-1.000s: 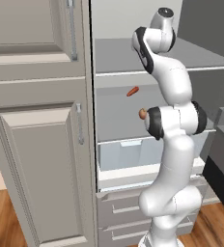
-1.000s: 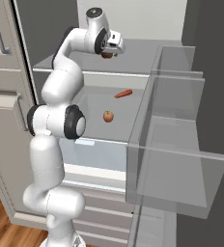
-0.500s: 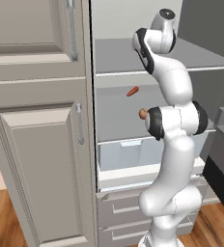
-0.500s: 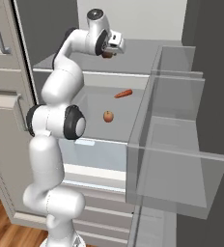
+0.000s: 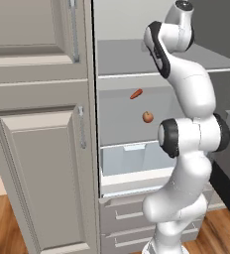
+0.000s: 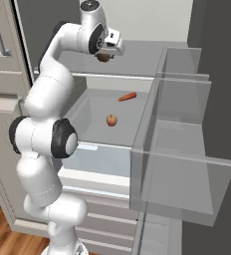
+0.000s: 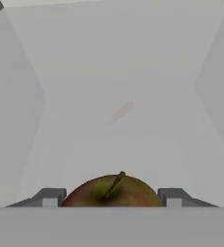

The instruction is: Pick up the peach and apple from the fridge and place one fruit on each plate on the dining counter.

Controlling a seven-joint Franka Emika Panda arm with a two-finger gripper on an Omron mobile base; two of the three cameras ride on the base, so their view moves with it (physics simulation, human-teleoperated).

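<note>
Both fingertips (image 7: 51, 198) of the gripper (image 7: 113, 198) press closed on the apple (image 7: 112, 191) between them.

Both base views look forward and down into the open fridge (image 5: 137, 74) from behind the arm, left and right, sharing its shelves; the hand view sits close above the apple (image 7: 112, 192).
</note>
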